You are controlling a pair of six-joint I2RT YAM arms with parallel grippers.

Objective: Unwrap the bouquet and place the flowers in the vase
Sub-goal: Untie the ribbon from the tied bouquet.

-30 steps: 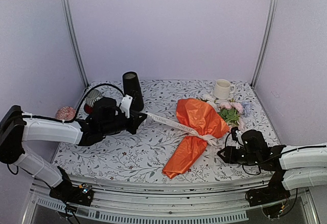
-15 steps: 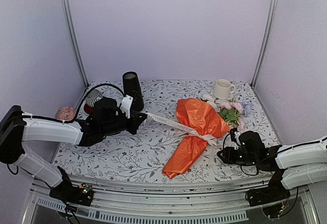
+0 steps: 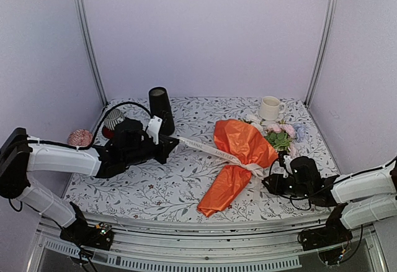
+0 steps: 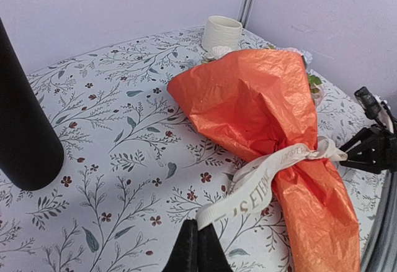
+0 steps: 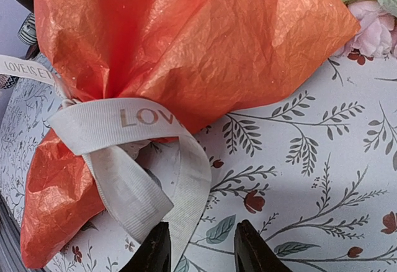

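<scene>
Left wrist shows left fingers clenched on the ribbon; right wrist alone shows right fingers parted.

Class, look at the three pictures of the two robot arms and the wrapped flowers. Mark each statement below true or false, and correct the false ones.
1. The tall black cylindrical vase stands upright with no flowers in it. True.
2. The left gripper is open and holds nothing. False: it is shut on the end of the whitish ribbon.
3. The orange crinkly-paper bouquet lies on the floral-patterned table with the ribbon tied round it. True.
4. The small white mug lies on its side next to the vase. False: it stands upright at the far right, well apart from the vase.
5. The right gripper is clamped on the orange paper. False: its jaws are open at the ribbon's loop.
</scene>
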